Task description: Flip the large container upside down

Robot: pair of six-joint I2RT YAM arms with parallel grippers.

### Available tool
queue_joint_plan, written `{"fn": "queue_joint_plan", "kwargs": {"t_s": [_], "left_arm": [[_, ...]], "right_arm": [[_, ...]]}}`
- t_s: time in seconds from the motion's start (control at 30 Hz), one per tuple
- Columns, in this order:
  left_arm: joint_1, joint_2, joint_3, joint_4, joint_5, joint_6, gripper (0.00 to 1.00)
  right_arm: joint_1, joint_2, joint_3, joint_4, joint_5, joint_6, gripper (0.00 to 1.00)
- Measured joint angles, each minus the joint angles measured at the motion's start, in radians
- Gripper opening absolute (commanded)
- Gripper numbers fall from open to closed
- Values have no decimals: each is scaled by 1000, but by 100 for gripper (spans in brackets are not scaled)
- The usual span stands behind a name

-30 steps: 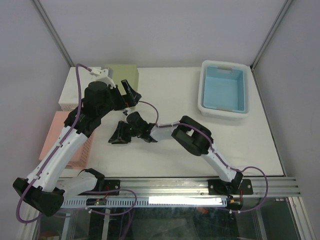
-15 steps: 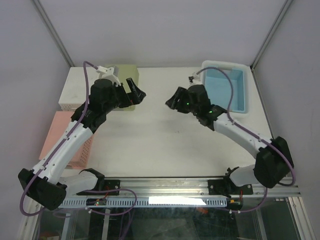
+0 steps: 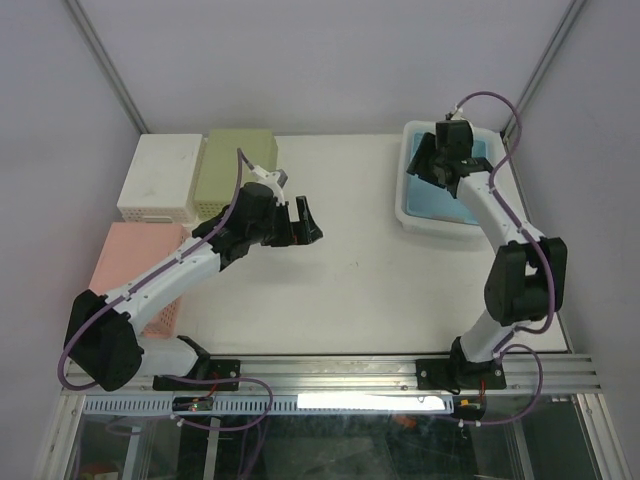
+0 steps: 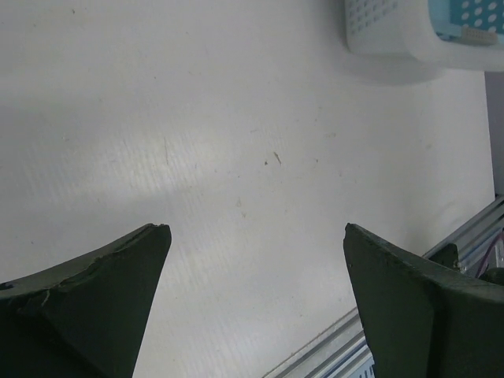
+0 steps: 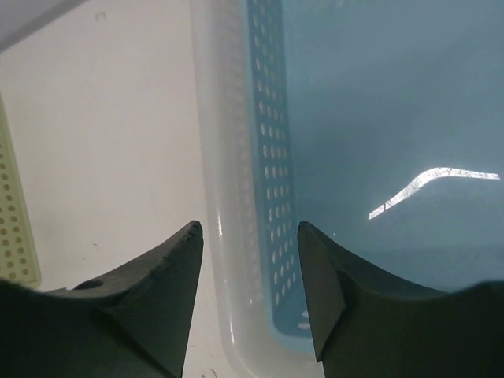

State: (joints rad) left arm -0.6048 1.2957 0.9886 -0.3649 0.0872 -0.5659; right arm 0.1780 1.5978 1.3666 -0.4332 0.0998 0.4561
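The large container point(image 3: 403, 208) is a white bin with a blue inside, standing upright at the back right of the table. My right gripper point(image 3: 432, 166) is open above the bin's left side. In the right wrist view the right gripper point(image 5: 248, 228) straddles the bin's perforated left wall point(image 5: 228, 118), one finger outside and one inside, not closed on it. My left gripper point(image 3: 305, 222) is open and empty over the bare middle of the table. The left wrist view shows the left gripper point(image 4: 253, 228) wide open above the tabletop, with the bin's corner point(image 4: 409, 31) far off at the top right.
A white box point(image 3: 160, 178) and a pale green box point(image 3: 235, 165) stand at the back left, and a pink perforated box point(image 3: 135, 275) sits at the left edge. The green box's edge point(image 5: 12, 220) shows in the right wrist view. A metal rail point(image 3: 400, 370) runs along the near edge.
The right arm has swung from the table's middle out to the bin's left wall. The left arm has moved from by the green box toward the table's middle.
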Motion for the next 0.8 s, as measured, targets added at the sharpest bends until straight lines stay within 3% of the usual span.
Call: {"fn": "queue_joint_plan", "kwargs": {"t_s": [0.2, 0.6, 0.8], "left_arm": [[-11, 2, -45, 4, 4, 0, 99], [-11, 2, -55, 11, 1, 0, 99], [-11, 2, -55, 12, 1, 0, 99]], "right_arm": [[-12, 174, 101, -76, -11, -45, 44], [-24, 281, 171, -109, -34, -102, 40], [-19, 311, 172, -104, -43, -132, 14]]}}
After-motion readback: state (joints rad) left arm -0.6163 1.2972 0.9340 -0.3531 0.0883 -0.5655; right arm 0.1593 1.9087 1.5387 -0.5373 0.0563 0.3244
